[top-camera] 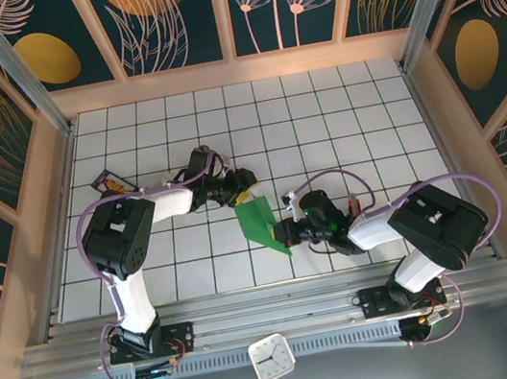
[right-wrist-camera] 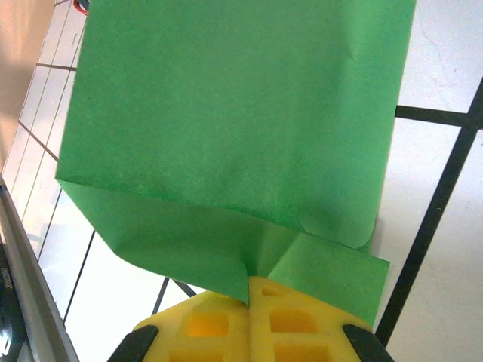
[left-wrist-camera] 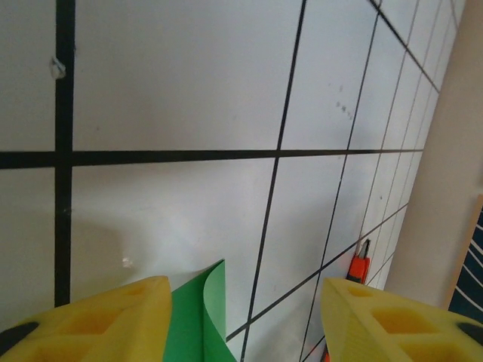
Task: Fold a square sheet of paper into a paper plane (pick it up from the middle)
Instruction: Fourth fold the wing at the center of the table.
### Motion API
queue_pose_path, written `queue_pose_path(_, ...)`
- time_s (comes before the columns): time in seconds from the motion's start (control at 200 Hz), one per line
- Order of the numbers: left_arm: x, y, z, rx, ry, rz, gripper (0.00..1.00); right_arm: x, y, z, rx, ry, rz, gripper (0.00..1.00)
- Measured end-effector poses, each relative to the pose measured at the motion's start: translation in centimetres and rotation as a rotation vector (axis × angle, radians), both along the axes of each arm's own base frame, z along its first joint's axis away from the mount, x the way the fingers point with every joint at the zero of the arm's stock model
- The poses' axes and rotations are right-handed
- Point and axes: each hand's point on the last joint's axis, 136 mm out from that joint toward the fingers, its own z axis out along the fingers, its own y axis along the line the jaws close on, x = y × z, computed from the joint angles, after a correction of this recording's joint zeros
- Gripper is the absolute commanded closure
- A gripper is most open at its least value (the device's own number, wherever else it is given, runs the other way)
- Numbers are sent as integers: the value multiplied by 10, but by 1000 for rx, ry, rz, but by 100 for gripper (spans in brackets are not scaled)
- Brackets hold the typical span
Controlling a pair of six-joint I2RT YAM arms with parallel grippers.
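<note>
One thin bright-green folded paper sheet (right-wrist-camera: 226,113), pinched by the right gripper (right-wrist-camera: 249,290); left gripper (left-wrist-camera: 245,288) spread at its far end. Mid-fold, I'd say: next, grip there and crease.

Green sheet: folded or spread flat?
Folded: the green sheet shows one layer lapped over another, an edge pinched in the right gripper.

far tiles (top-camera: 317,101) open (paper (top-camera: 261,219) mid-table)
</note>
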Motion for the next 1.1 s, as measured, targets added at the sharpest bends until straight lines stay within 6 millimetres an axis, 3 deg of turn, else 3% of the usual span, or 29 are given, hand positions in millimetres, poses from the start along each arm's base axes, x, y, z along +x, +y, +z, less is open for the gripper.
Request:
queue_pose_path(0.395,-17,-2,-12,13,102,-69,71,0,-1,-3,-14,-6,9,100)
queue_pose_path(0.856,-9,-9,-6,23,98,-112,95,-2,-4,-8,-36,4,12,100)
queue_pose_path(1.101,-15,-5,-14,65,122,-148,100,-4,-7,-7,-51,3,19,100)
